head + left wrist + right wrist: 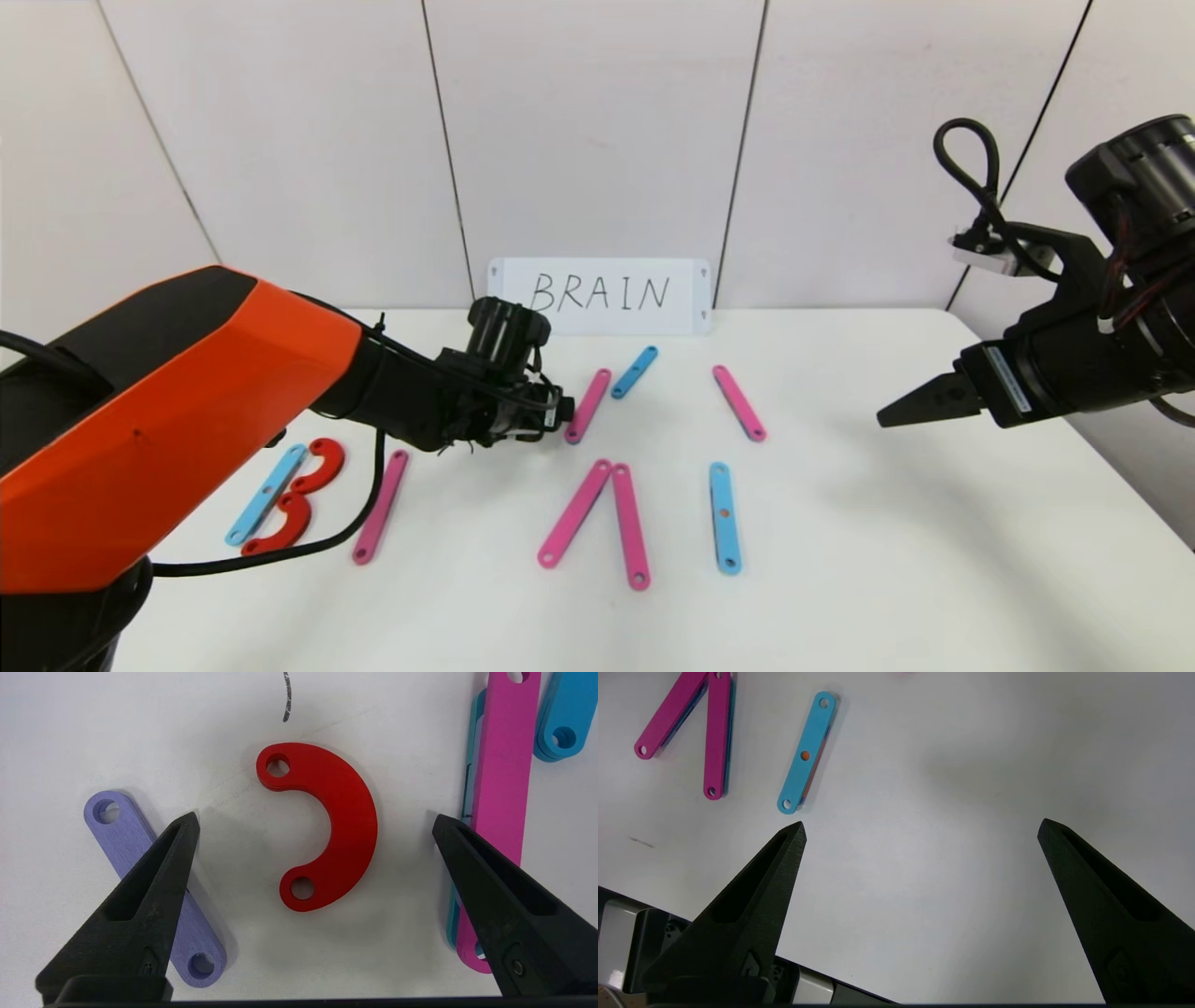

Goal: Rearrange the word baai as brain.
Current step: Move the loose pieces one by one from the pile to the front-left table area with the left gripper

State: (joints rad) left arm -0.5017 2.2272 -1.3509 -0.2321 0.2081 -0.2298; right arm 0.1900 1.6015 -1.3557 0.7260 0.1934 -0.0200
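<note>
The word brain lies partly formed on the white table (868, 523) as flat pieces. At the left a blue strip (266, 493) and two red curves (317, 465) form a B, with a pink strip (381, 506) beside it. My left gripper (553, 415) hovers open just left of a pink strip (588, 404). In the left wrist view a third red curve (343, 826) lies flat between the spread fingers of my left gripper (316, 820), untouched. A purple strip (140, 858) sits partly under one finger. My right gripper (901, 411) hangs open and empty at the right.
The white BRAIN card (599, 295) leans on the back wall. Two pink strips (602, 518) form a pointed pair mid-table, with a blue strip (724, 516) to their right. Farther back lie a blue strip (635, 371) and a pink strip (739, 402). The left arm's black cable (280, 551) trails by the B.
</note>
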